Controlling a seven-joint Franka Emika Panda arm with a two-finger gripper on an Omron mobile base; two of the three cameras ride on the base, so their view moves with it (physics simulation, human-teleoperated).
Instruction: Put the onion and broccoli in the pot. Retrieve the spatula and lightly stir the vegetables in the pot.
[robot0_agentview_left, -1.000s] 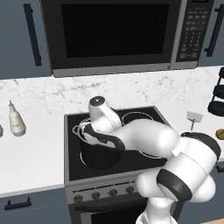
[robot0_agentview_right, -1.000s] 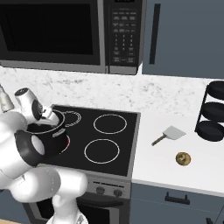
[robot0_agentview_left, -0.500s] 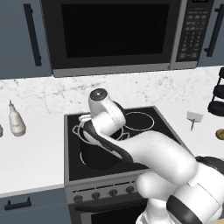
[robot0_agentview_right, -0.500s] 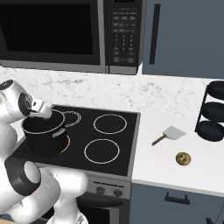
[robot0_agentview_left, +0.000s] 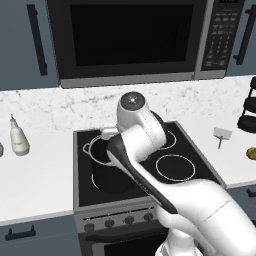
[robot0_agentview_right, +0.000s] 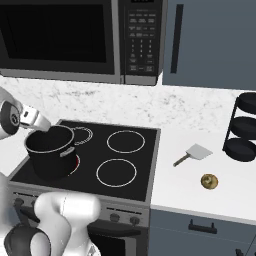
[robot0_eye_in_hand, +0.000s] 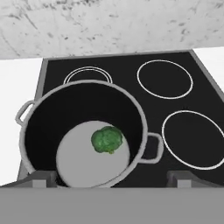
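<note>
here, the gripper (robot0_eye_in_hand: 112, 181) looks at a slant into the pot (robot0_eye_in_hand: 41, 131), and its two dark finger tips (robot0_eye_in_hand: 39, 179) sit far apart at the bottom corners of the hand view, so the jaws are spread wide with nothing between them. ahead of them, the broccoli (robot0_eye_in_hand: 106, 140), a small green clump, lies on the pale grey floor of the pot, a little right of centre. the pot is black with a silvery rim and a small loop handle on each side, and it stands on the front left burner of the black stovetop (robot0_eye_in_hand: 205, 83). three more burner rings are marked in white on the glass around it.

from the left base view, the white arm (robot0_agentview_left: 150, 150) curves up from the lower right and bends over the pot (robot0_agentview_left: 107, 172), hiding much of it. off to the right, on the white counter (robot0_agentview_right: 200, 200), the spatula (robot0_agentview_right: 192, 154) lies flat with its pale blade pointing away from the stove and its thin dark handle toward it. the onion (robot0_agentview_right: 209, 181), a small yellowish-tan bulb, rests on the same counter nearer the front edge, close to the spatula but apart from it. a dark tiered rack (robot0_agentview_right: 243, 127) stands at the far right, and a black microwave (robot0_agentview_right: 65, 37) hangs above the stove. on the counter left of the stove stands a small white bottle (robot0_agentview_left: 19, 140).
</note>
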